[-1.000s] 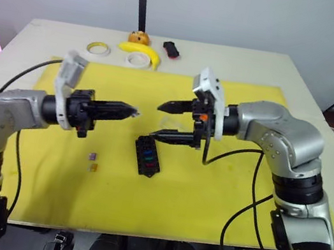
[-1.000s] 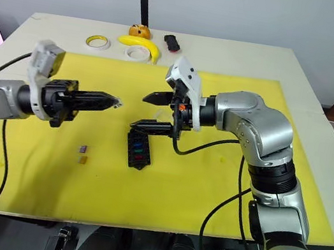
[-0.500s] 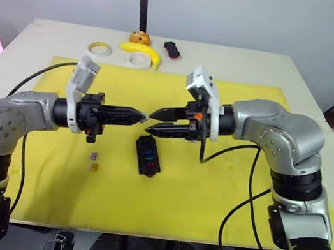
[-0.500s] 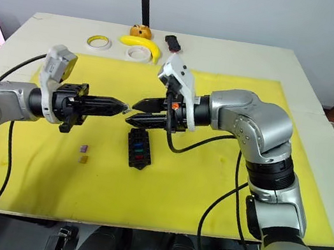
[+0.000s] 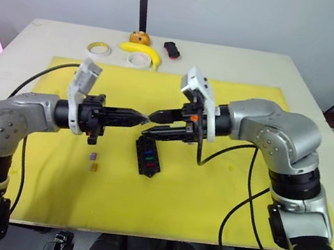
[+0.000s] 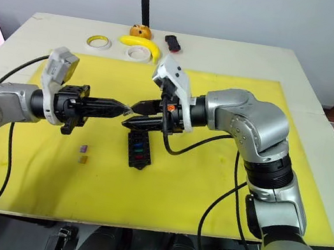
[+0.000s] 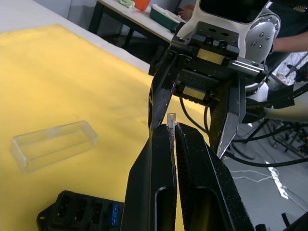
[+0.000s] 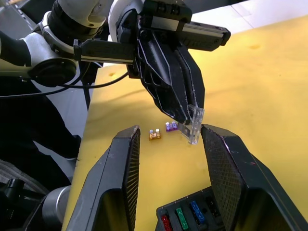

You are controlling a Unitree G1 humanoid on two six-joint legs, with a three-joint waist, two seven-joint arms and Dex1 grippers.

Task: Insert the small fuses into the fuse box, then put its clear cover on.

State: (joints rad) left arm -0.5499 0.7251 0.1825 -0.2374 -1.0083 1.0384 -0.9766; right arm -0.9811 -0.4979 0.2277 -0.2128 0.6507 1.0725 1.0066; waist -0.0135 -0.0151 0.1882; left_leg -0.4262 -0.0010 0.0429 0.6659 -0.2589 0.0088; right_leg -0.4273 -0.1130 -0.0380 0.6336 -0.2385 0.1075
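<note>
the left gripper (image 5: 144,118) pinches a tiny grey fuse (image 8: 194,126), its tips between the right gripper's (image 5: 156,123) parted, empty fingers. below sits the small black slotted fuse box (image 5: 147,156). the left wrist view reveals a transparent rectangular plastic cover (image 7: 54,145) lying on the yellow mat (image 5: 220,192), just beyond the box.

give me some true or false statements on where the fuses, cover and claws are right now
1. The left claw pinches a pale, see-through fuse at its tip. True.
2. The right claw is shut on that fuse. False: its fingers are open on either side of it.
3. The clear cover sits on the fuse box. False: it lies on the yellow mat beside the box.
4. A purple fuse and a yellow fuse lie loose on the mat. True.
5. The fuse box holds no fuses. False: red, green and blue ones sit in its slots.
</note>
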